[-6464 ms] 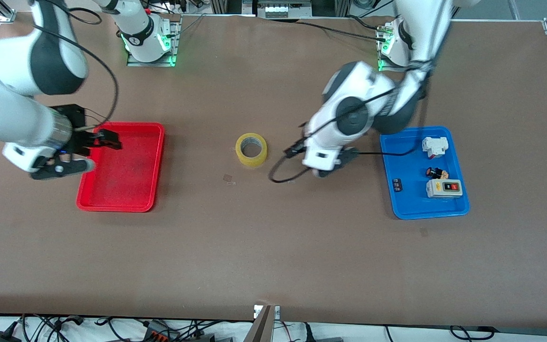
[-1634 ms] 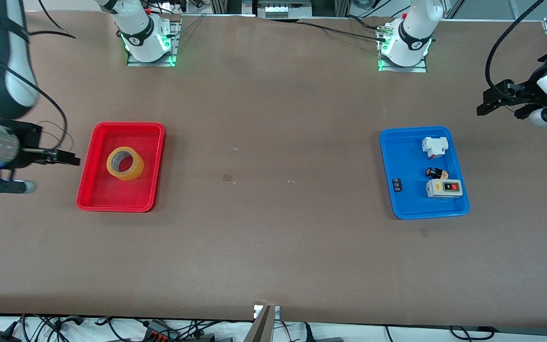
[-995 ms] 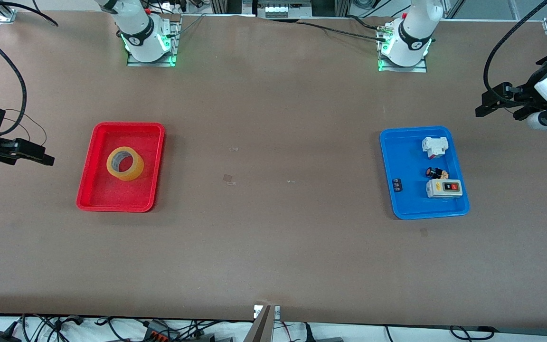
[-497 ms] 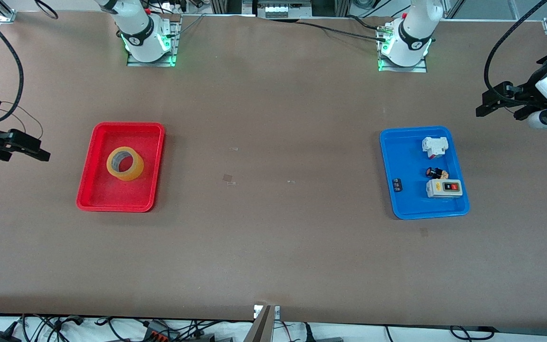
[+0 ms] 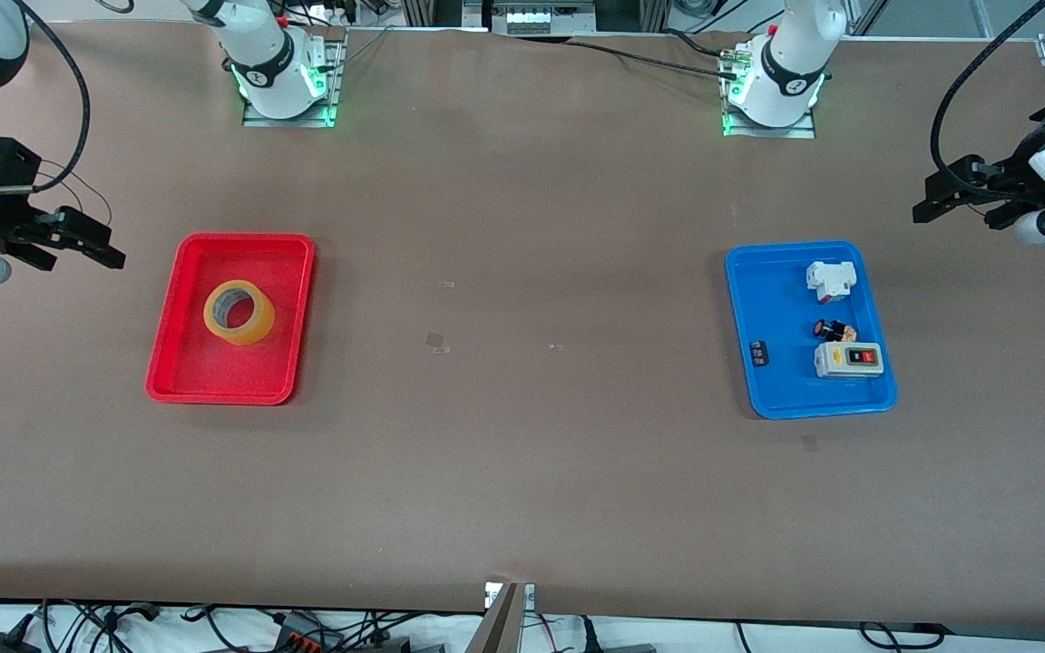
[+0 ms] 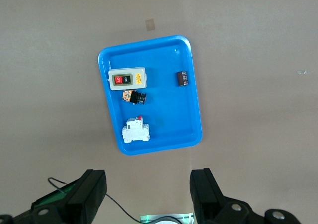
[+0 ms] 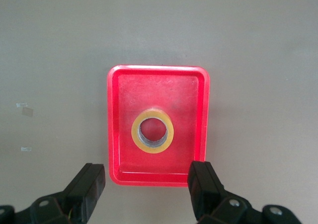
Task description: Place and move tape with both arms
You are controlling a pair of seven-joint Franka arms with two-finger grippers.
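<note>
The yellow-amber tape (image 5: 239, 312) lies flat in the red tray (image 5: 230, 238), hollow core up. In the right wrist view the tape (image 7: 152, 130) sits near the middle of the tray (image 7: 158, 69). My right gripper (image 5: 92, 248) is open and empty, up in the air over bare table beside the tray, at the right arm's end; in its own view the right-hand finger overlaps the tray's near right corner. My left gripper (image 5: 929, 198) is open and empty, over bare table at the left arm's end; its wrist view (image 6: 148, 194) shows no tape.
A blue tray (image 5: 781, 399) holds a white-grey switch box (image 5: 847, 359), a white breaker (image 5: 830, 280), a red-black button (image 5: 834, 330) and a small black part (image 5: 758, 353). The same tray (image 6: 191, 110) shows in the left wrist view. Small scraps (image 5: 436, 341) lie mid-table.
The tape went from the table's middle into the red tray. Both arms drew back to their table ends; in the last second the right gripper shifted toward its base, the left barely moved.
</note>
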